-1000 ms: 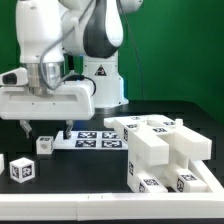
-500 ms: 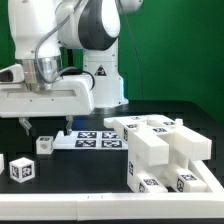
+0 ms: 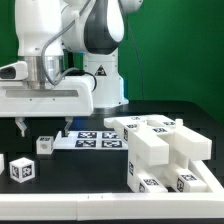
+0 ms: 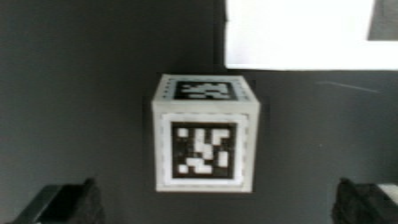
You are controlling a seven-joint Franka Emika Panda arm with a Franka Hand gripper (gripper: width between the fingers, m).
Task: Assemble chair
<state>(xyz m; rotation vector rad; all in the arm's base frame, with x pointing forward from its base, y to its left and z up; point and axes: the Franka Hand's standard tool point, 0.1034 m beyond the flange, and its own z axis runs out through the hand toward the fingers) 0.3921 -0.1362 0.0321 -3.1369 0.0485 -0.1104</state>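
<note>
The partly joined chair (image 3: pixel 165 150) is a stepped white block with tags at the exterior view's right. A small white tagged chair block (image 3: pixel 44 144) stands on the black table, left of the marker board. My gripper (image 3: pixel 45 128) hangs just above this block, open wide, with one finger on each side and neither touching it. In the wrist view the block (image 4: pixel 208 130) lies between and ahead of my gripper (image 4: pixel 217 208), and the dark fingertips (image 4: pixel 63 205) show only at the frame's edge. The gripper holds nothing.
The marker board (image 3: pixel 95 139) lies between the small block and the chair; its corner shows in the wrist view (image 4: pixel 311 35). Another small tagged block (image 3: pixel 22 170) sits nearer the front left, and a third (image 3: pixel 2 163) is cut off at the left edge.
The upper arm has shifted a little and the gripper has risen slightly over the small block. The jaws stay open and no part has moved.
</note>
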